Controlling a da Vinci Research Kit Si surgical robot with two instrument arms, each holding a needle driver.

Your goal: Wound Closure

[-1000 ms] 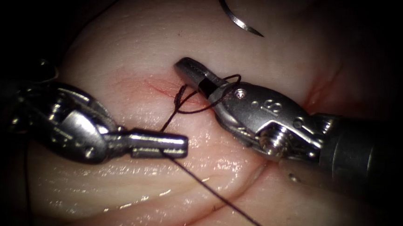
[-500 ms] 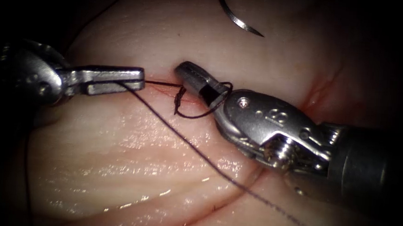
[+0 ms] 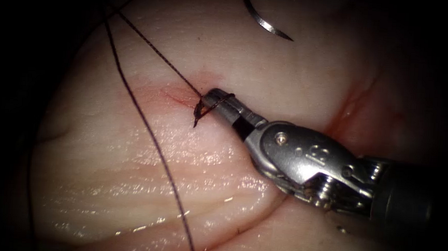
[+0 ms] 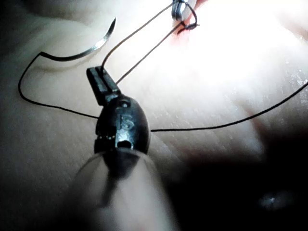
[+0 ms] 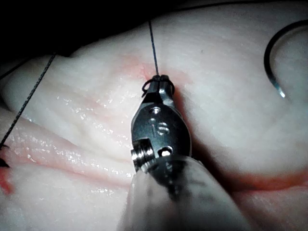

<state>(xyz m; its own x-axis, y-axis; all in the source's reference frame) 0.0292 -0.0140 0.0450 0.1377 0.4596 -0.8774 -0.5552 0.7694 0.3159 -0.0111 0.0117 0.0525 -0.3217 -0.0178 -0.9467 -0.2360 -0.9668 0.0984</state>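
Note:
My right tool (image 3: 213,95) comes in from the right, its jaws shut on the thread at the dark knot (image 3: 199,110) on the reddened cut (image 3: 171,94); the right wrist view shows the same grip (image 5: 158,83). A taut strand of thread (image 3: 156,51) runs from the knot up and to the left. In the left wrist view my left tool (image 4: 98,78) is shut on the thread, with one strand leading to the knot (image 4: 186,25). The curved needle (image 3: 264,23) lies free on the tissue, held by neither tool and not in the tissue.
A second strand of thread (image 3: 153,137) hangs across the tissue left of the cut and runs down out of frame. The tissue (image 3: 142,188) has wet folds below the cut. Red fluid (image 3: 357,102) marks a crease on the right.
The left tool pulled the thread up and to the left and left the endoscope view. The loop around the right jaws drew tight onto the knot. The right tool dropped slightly.

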